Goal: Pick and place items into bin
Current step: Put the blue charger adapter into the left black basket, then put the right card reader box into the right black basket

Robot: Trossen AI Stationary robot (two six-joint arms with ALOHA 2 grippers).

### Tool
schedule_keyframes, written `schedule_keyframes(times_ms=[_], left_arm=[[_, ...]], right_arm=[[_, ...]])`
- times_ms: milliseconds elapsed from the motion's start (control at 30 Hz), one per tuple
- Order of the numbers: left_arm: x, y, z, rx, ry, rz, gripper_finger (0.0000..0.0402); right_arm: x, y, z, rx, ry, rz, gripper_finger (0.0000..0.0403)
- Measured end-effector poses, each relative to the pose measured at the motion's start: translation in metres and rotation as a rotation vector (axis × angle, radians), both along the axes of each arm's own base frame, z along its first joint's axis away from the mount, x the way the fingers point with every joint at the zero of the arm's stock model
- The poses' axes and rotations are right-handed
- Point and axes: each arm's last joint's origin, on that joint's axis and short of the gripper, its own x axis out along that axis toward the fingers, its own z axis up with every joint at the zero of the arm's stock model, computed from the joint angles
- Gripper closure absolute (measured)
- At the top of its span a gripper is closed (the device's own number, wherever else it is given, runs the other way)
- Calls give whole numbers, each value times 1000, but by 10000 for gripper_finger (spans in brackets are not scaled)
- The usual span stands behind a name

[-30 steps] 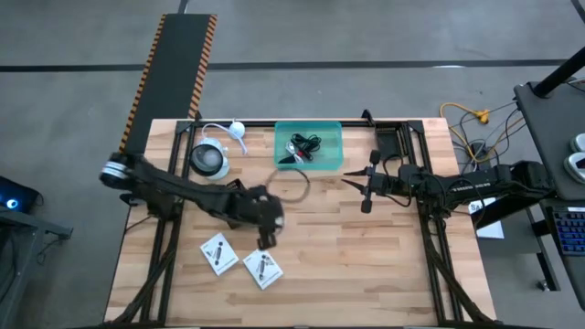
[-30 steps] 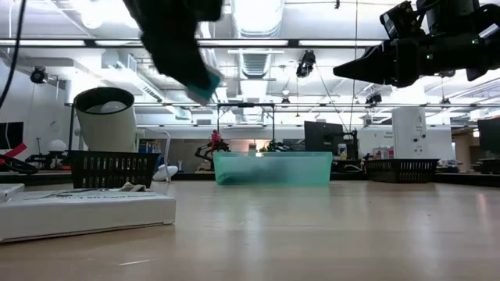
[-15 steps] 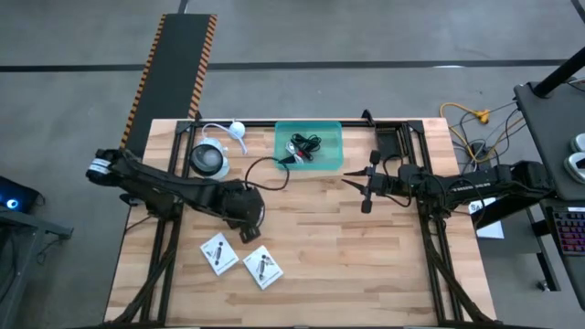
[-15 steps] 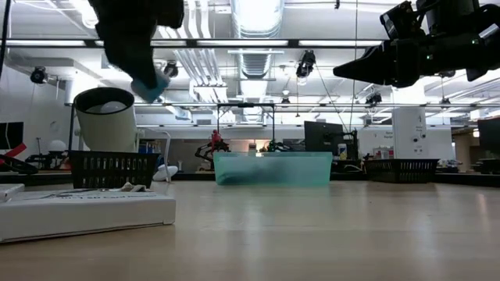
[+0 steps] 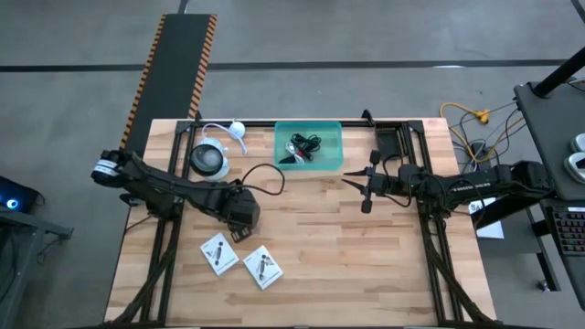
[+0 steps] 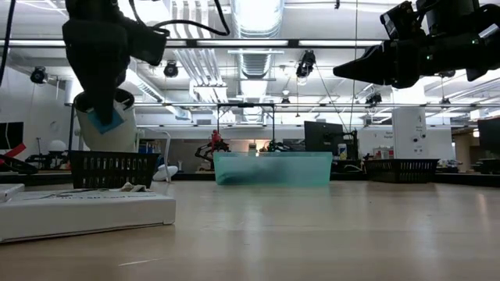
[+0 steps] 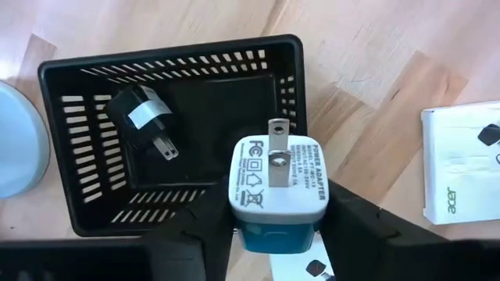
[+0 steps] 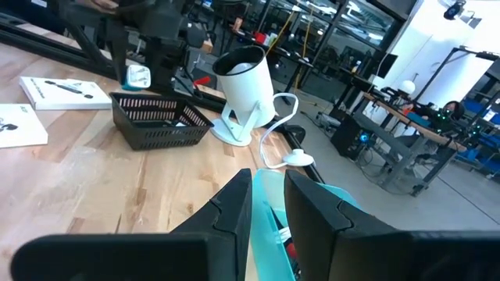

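Left gripper (image 7: 277, 234): grasping the plug (image 7: 276, 183), now swung from mid-table toward the left edge, away from your bin (image 5: 309, 146) | Right gripper (image 5: 352, 182): idle beside the bin, fingers a narrow slit apart, empty.

White-teal power adapter (image 7: 278, 187) prongs-up; teal bin (image 5: 309, 146) holds black cables (image 5: 304, 145).

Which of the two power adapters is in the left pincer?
The white one with the teal base, prongs up between the fingers; the black one lies in the black basket.

Glossy white plastic adapter (image 7: 277, 183), metal prongs (image 7: 278, 142)
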Motion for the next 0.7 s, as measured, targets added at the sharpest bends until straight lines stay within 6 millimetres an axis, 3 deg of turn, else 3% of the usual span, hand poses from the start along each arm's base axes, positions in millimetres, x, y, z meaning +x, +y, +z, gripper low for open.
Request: schedule_keyframes(times_ms=[233,400,700], left_arm=[[-2,1,-4,26,10,24,184],[-3,1,-6,29,15,4,159],[25,-5,3,103,-217,-451,156]], right_arm=[[0,0,0,0,0,0,337],[0,0,0,0,0,0,337],[0,0,0,4,-1,0,337]])
